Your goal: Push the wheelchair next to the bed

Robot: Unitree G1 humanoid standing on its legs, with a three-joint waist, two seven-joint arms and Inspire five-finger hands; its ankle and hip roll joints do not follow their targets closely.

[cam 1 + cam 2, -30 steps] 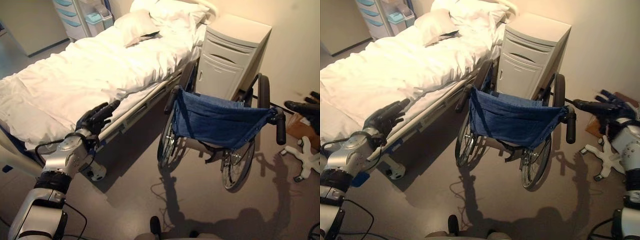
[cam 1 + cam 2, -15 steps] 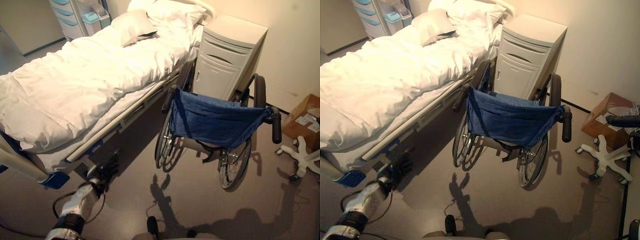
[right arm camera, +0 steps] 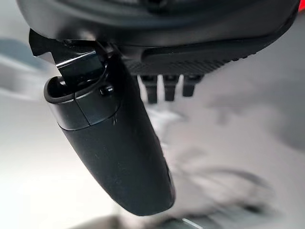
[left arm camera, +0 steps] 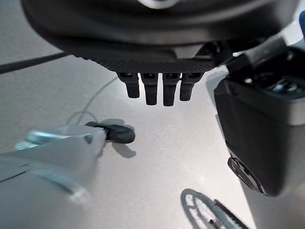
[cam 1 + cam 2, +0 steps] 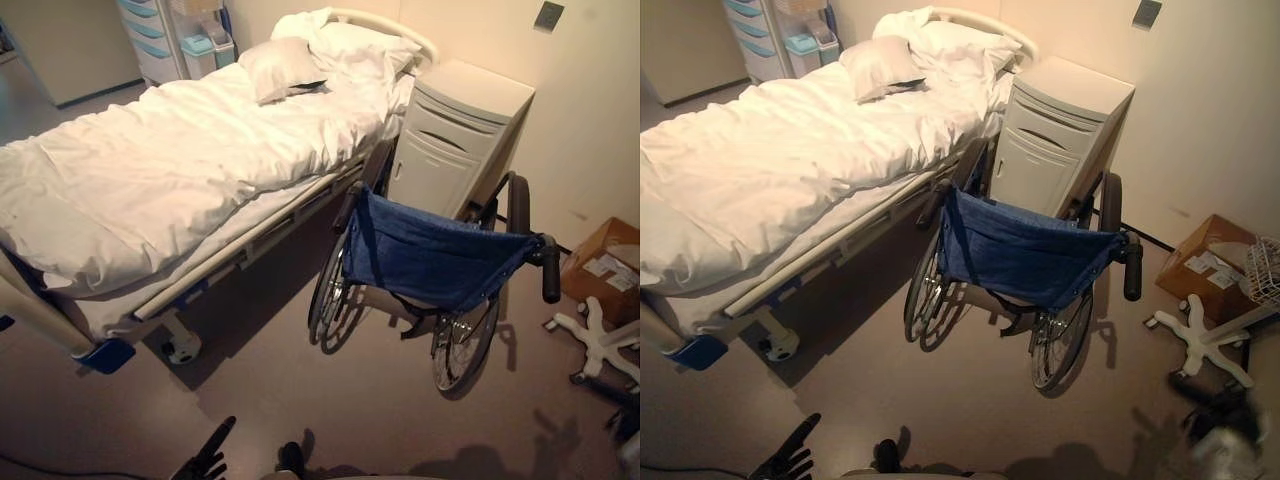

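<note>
Your left hand (image 5: 207, 462) has dropped low, fingers straight and empty, wheelchair (image 5: 432, 262) parked well beyond them beside the bed (image 5: 150, 170); your right hand (image 3: 124, 157) looks empty too, so nothing remains but to stand clear

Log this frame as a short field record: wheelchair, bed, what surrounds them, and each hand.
wheelchair: wheelchair with blue fabric back, upright, parked alongside the bed, front against the bedside cabinet
bed: bed with white duvet, pillows at the head end
handles: both push handles free, nothing gripping them
left hand: left hand low by the floor, fingers straight, holding nothing
right hand: right hand down and away from the wheelchair, fingers straight, holding nothing
other: cardboard box and drawer cart
</note>
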